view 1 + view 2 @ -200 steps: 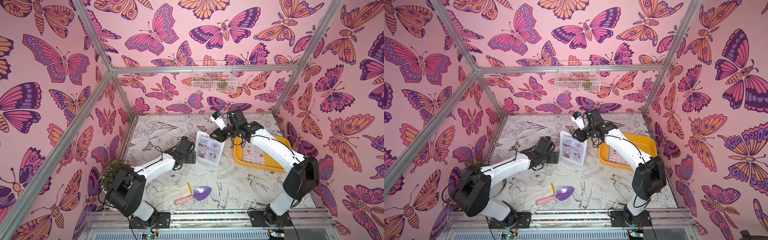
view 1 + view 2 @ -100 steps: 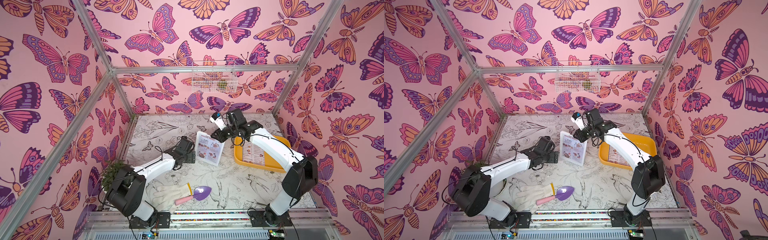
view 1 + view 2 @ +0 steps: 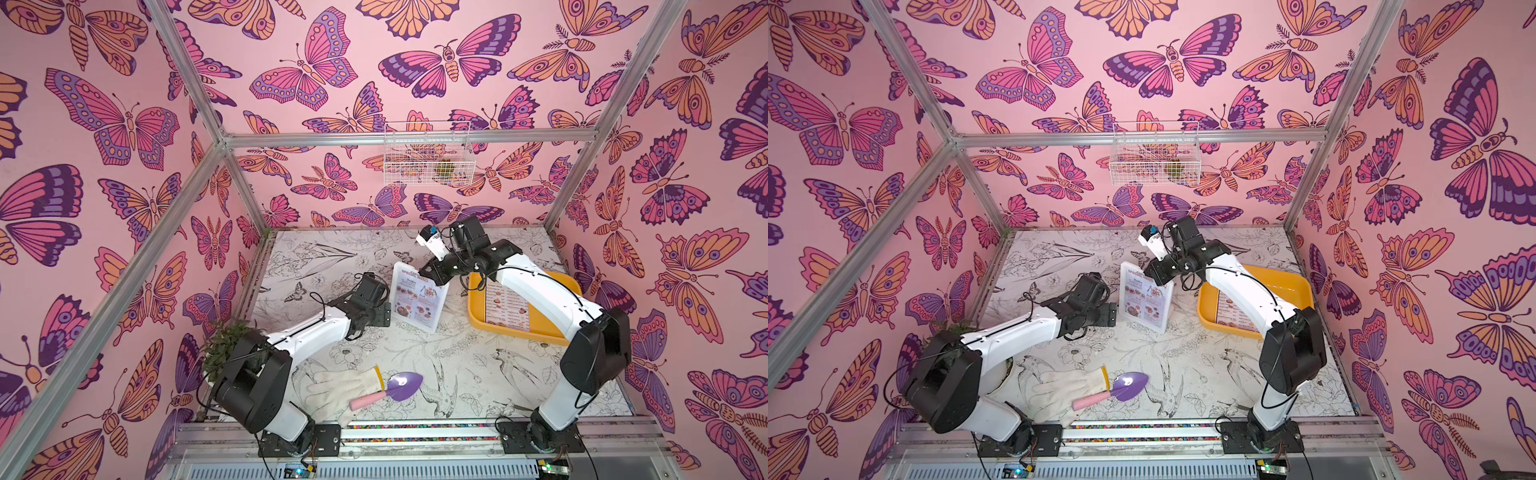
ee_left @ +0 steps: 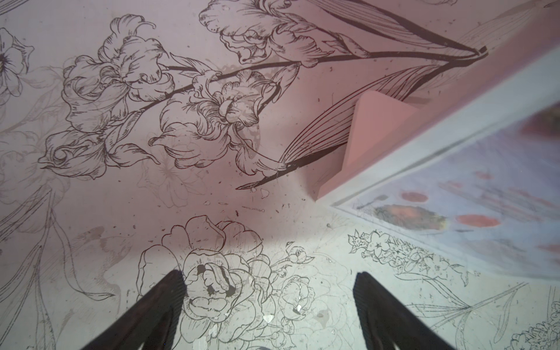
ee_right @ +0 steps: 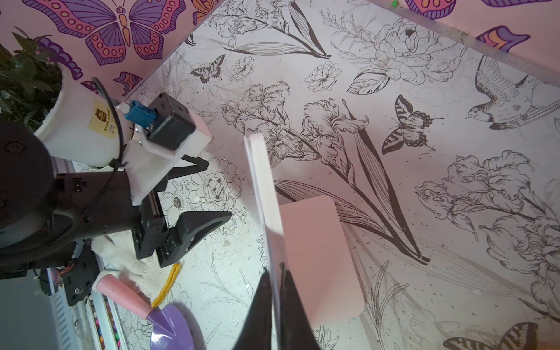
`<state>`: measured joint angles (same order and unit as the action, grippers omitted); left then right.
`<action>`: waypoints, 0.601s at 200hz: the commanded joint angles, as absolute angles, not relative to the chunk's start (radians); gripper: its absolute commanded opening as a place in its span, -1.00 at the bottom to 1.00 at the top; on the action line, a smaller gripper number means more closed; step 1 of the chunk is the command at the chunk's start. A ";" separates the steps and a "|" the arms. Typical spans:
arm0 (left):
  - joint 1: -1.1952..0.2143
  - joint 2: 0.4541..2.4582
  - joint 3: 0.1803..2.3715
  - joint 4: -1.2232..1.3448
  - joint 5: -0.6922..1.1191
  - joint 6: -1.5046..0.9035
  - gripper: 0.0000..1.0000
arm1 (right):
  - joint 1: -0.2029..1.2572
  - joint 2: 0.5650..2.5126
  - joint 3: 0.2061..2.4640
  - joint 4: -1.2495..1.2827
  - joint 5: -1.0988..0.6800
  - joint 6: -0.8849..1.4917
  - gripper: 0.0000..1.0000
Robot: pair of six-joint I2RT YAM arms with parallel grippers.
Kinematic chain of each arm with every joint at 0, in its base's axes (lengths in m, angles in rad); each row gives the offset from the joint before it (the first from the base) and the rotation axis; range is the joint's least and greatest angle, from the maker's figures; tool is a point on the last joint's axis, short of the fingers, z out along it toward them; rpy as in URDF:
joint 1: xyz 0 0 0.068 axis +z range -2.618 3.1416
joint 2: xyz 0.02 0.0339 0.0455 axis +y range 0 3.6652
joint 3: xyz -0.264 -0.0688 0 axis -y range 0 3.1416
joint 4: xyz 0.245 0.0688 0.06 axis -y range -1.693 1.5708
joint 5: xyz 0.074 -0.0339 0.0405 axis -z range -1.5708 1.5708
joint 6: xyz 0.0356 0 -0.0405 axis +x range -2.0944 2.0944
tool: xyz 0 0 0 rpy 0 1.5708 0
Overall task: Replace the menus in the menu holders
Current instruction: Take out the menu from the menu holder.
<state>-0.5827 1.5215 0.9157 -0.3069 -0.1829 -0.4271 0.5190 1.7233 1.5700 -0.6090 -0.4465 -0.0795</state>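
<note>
table (image 3: 478,374): floral-print top, left claw low over it, right claw higher.
yellow tray (image 3: 473,305): flat on table, to the right of the right claw, under that arm.
menu holder (image 3: 415,326): upright between the two claws, leaning back slightly.
Special Menu sheet (image 3: 419,297): in the holder, printed face toward the arm bases, top corner at the right claw.
second menu sheet (image 3: 507,309): flat in the yellow tray, well apart from both claws.
glove (image 3: 340,384): white, flat on table, well nearer the arm bases than the left claw.
trowel (image 3: 399,386): purple blade, pink handle across the glove cuff, well apart from both claws.
right claw (image 5: 275,272): pressed together on the sheet's top edge at the holder's top corner. Paper alone or panel too, can't tell.
left claw (image 4: 268,274): spread wide, nothing between fingers. Just beside the holder's side edge, not touching.
</note>
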 commanded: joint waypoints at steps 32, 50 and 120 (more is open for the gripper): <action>-0.580 1.520 0.940 -0.307 -0.181 -0.407 0.79 | 0.511 1.745 1.617 -0.639 -0.495 -0.052 -0.95; -0.581 1.520 0.948 -0.311 -0.177 -0.405 0.79 | 0.492 1.738 1.627 -0.632 -0.535 -0.018 -0.94; -0.593 1.533 0.981 -0.316 -0.167 -0.403 0.78 | 0.458 1.740 1.626 -0.615 -0.625 0.066 -0.83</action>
<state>-0.5842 1.5219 0.9588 -0.3080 -0.1757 -0.4198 0.4675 1.7355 1.5925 -0.6357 -0.5583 0.0219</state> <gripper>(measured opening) 0.892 0.075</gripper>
